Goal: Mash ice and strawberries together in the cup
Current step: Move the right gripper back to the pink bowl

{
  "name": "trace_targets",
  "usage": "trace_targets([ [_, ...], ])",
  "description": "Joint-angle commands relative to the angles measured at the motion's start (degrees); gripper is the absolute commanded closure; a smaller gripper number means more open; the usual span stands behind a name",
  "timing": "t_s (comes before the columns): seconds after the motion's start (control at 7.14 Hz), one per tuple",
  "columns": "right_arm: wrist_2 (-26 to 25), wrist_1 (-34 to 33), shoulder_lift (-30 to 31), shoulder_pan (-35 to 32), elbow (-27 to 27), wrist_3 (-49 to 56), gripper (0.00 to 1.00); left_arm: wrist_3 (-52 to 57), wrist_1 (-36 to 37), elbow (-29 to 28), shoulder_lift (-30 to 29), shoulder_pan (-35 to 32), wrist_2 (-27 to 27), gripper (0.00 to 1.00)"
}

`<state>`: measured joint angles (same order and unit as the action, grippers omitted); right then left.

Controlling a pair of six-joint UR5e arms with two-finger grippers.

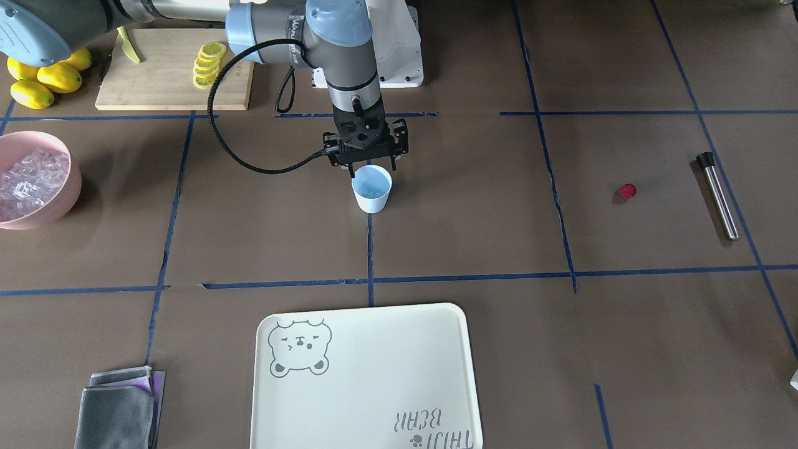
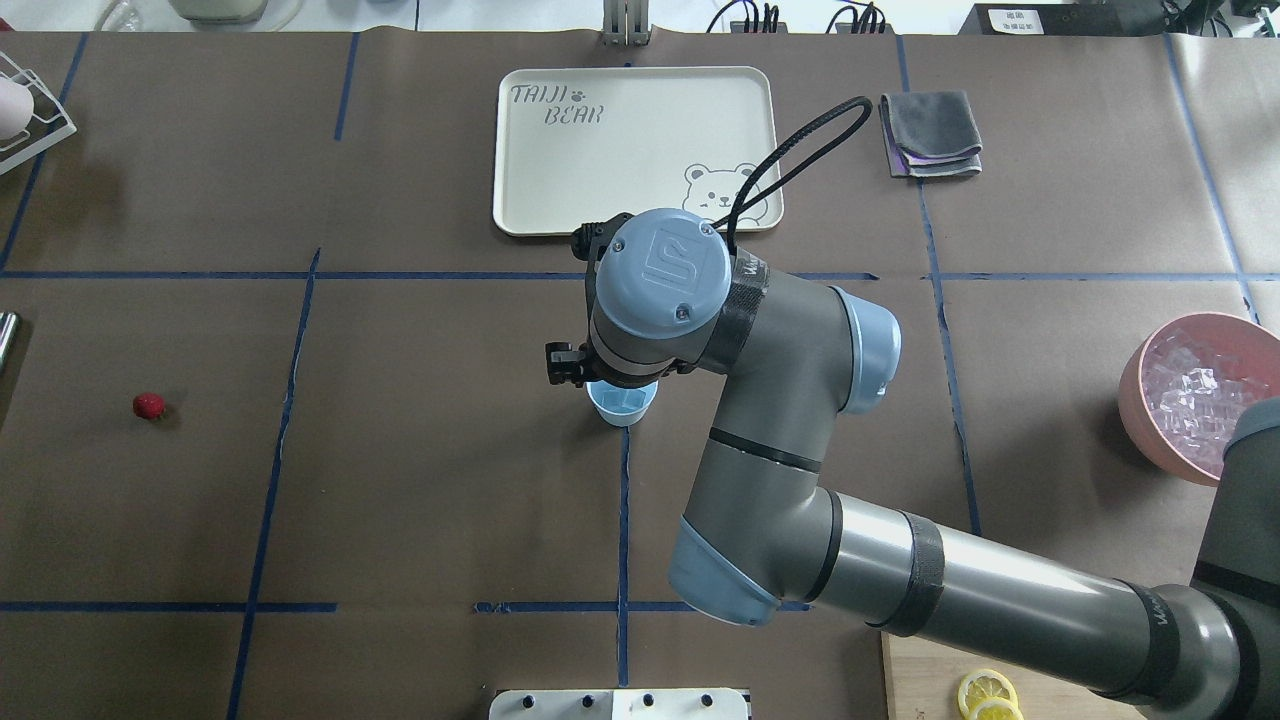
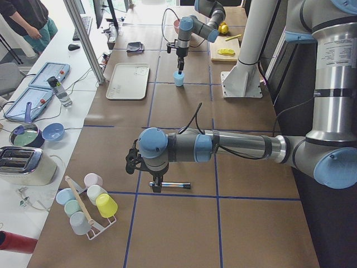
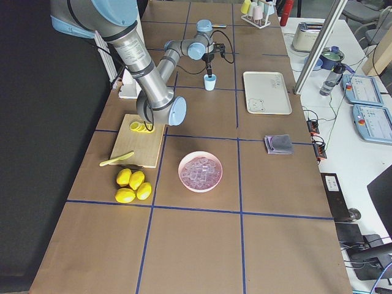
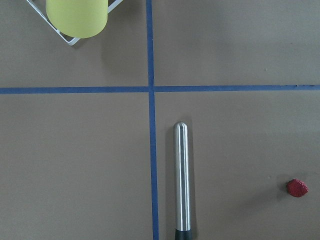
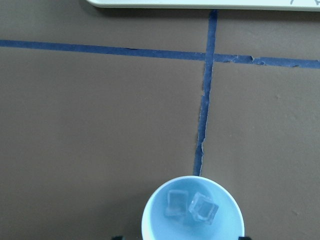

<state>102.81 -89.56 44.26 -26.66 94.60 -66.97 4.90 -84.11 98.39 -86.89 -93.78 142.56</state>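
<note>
- Cup [image 1: 372, 189] stands upright near the table's middle, on a blue tape line, with nothing gripping it. It looks light, so a sideways nudge would probably slide or tip it.
- Ice [image 6: 192, 206]: two clear cubes lie on the cup's bottom. More sit in the pink bowl [image 1: 37, 215], well apart. Hard pressing could skid the slick cubes up the tapered wall and out.
- Right gripper [image 1: 371, 169] hangs directly over the cup, its jaws spread wide to either side of the rim and holding nothing. Moving away sideways before rising could clip the rim.
- Strawberry [image 1: 628, 191] lies on the bare table, well apart from the cup and not yet in it. It is small and roundish, so an off-centre pinch may roll it away and a hard one may crush it.
- Steel muddler [image 5: 182, 180] lies flat near the berry. Its smooth round shaft could roll or twist in a grasp.
- Left gripper [image 3: 157, 181] hovers above the muddler; whether its jaws are spread or closed I cannot tell.
- Mashing with the cup unheld is likely the biggest risk.
</note>
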Motion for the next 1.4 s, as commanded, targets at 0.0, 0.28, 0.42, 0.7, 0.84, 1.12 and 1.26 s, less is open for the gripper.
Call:
trace_targets([
  [0.0,0.0,0.0,-0.1,-0.2,0.6,-0.1,0.01,-0.1,0.0,0.0,0.0,0.0,0.0,0.0],
  [0.28,0.4,-4.3,5.4,-2.5,10.9,0.0,0.01,-0.1,0.0,0.0,0.0,0.0,0.0,0.0],
  [0.42,0.4,-6.8,12.5,-4.0,20.2,0.4,0.01,-0.1,0.0,0.0,-0.1,0.0,0.0,0.0],
  [0.7,1.0,-6.8,23.6,-8.7,28.2,0.6,0.01,-0.2,-0.1,0.2,-0.1,0.0,0.0,0.0],
  [0.84,4.4,-6.2,29.0,-13.4,29.8,1.7,0.01,-0.2,-0.1,0.5,-0.1,0.0,0.0,0.0],
  [1.12,12.4,-5.5,37.5,-23.4,31.8,15.8,0.01,-0.3,-0.1,0.9,-0.1,0.0,0.0,0.0],
  [1.26,13.7,0.7,43.8,-26.5,31.5,20.6,0.01,-0.4,-0.1,1.1,-0.1,0.0,0.0,0.0],
])
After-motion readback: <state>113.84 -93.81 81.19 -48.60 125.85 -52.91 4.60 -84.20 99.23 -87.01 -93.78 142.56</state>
